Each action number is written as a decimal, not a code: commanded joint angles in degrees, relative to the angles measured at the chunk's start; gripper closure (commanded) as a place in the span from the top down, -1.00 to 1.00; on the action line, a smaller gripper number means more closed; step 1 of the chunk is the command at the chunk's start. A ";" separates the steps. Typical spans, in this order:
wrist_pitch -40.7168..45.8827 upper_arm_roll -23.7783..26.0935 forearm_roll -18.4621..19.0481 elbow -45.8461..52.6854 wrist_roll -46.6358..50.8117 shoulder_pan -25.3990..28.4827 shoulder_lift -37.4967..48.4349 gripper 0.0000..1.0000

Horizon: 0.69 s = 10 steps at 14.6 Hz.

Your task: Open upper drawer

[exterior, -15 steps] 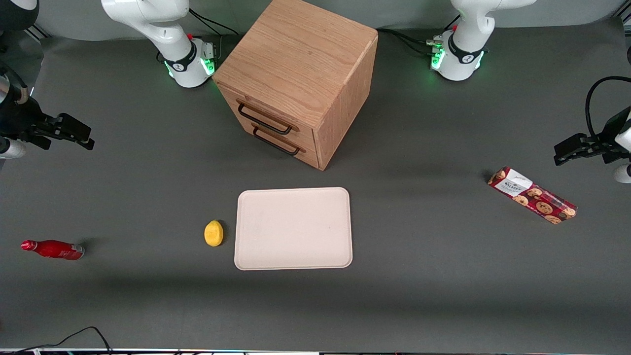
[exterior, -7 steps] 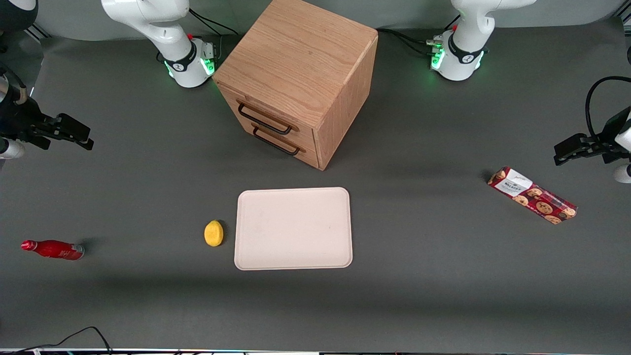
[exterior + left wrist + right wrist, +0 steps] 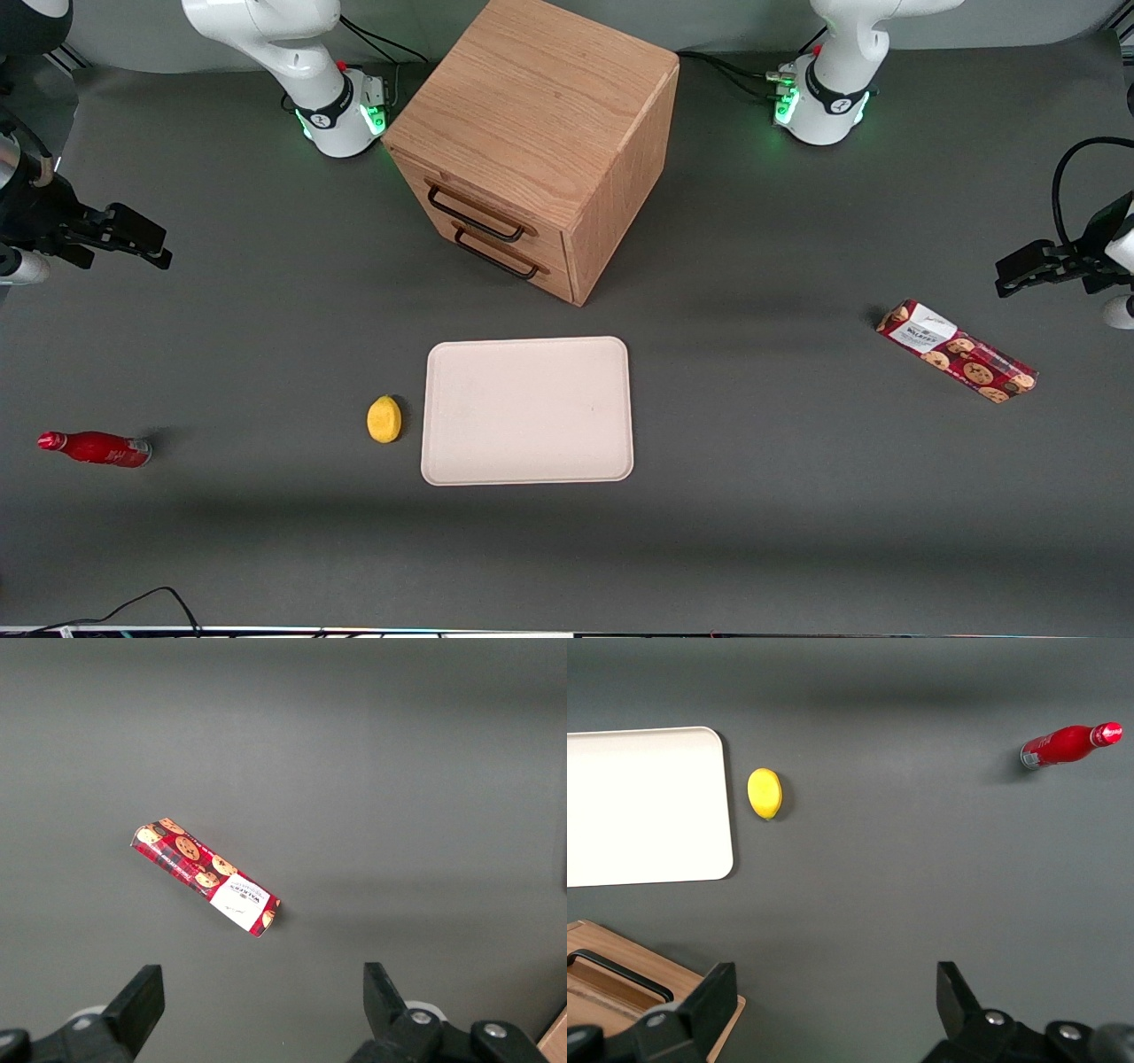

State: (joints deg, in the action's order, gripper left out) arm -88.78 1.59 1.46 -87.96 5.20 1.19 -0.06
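Upper drawer is sitting closed in the cabinet mid-bench. Claw is hanging wide apart, gripping nothing, out at the working arm's bench edge, well clear.

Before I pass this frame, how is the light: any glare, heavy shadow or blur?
Front view: even overhead light, soft shadows beside the cabinet, no glare; the upper drawer handle reads crisply, and the gripper sits sharp at the working arm's end. Right wrist view: lemon, red bottle and tray sharp with faint shadows; gripper fingers slightly soft up close.
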 commanded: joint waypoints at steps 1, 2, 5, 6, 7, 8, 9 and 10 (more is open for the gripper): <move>0.71 -0.27 -0.75 0.77 -2.28 0.22 -0.38 1.00; 0.71 -0.62 -0.75 0.77 -3.35 0.22 -0.29 1.00; 0.97 -0.62 -0.75 0.33 -2.83 0.31 -0.03 1.00; 2.02 -0.62 -0.75 0.59 -3.09 0.22 -0.02 1.00; 2.29 -0.71 -0.49 0.60 -3.35 0.31 -0.11 1.00; 2.38 -0.71 -0.58 0.42 -3.27 0.31 0.06 1.00; 2.47 -0.62 -0.66 0.42 -3.36 0.40 0.06 1.00; 3.16 -0.10 -0.75 0.42 -3.36 0.40 0.06 1.00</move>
State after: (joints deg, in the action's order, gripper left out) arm -87.18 1.43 1.45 -87.97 3.09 1.19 -0.16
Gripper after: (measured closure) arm 0.000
